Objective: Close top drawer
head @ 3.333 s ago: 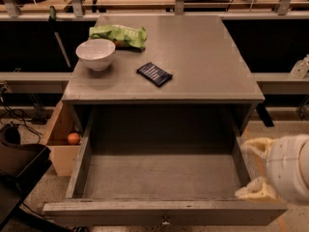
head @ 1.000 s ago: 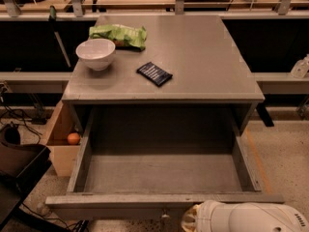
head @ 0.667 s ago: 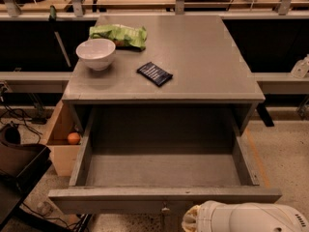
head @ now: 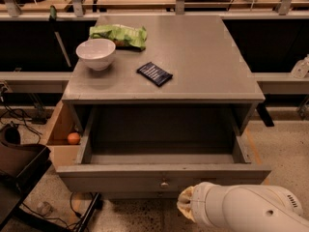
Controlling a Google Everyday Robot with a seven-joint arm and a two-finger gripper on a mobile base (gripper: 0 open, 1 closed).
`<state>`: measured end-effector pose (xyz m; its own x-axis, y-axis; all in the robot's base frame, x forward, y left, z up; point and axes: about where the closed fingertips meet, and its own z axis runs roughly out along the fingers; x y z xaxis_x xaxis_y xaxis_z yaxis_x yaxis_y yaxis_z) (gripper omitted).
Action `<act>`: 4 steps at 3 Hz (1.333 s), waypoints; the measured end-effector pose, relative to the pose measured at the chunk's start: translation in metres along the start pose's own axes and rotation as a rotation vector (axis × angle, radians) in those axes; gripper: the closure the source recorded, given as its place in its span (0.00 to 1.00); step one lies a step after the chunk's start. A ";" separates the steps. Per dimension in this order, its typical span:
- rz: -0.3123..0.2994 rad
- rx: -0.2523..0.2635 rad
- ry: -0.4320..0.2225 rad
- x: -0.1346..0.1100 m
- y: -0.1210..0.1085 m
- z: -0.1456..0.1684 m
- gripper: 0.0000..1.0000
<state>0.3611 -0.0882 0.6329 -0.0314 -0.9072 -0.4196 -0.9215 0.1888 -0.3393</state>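
The top drawer [head: 120, 177] is a wide grey wooden drawer standing partly open out of the grey cabinet [head: 212, 71]. Its inside shows empty. A small metal knob [head: 164, 183] sits at the centre of its flat front. My gripper [head: 186, 205], at the end of the white arm [head: 246, 211], is at the bottom of the view. It sits just in front of and below the drawer front, a little right of the knob. Whether it touches the front is hidden.
On the cabinet top sit a white bowl [head: 95, 53], a green crinkled bag [head: 119, 35] and a dark blue packet [head: 154, 73]. A cardboard box [head: 62, 129] holding an orange ball [head: 73, 138] stands at the cabinet's left. A black object [head: 19, 168] and cables lie on the floor at the left.
The drawer has slid inward toward the cabinet, so less of its inside shows. The white arm has followed along the drawer front, from the right side to below the knob.
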 end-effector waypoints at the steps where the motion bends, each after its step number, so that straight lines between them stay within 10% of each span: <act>1: -0.060 0.036 -0.013 -0.018 -0.033 0.004 1.00; 2: -0.121 0.069 -0.030 -0.038 -0.067 0.012 1.00; 4: -0.081 0.052 -0.028 -0.036 -0.049 0.013 1.00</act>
<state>0.4125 -0.0602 0.6531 0.0536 -0.9095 -0.4123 -0.8994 0.1355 -0.4156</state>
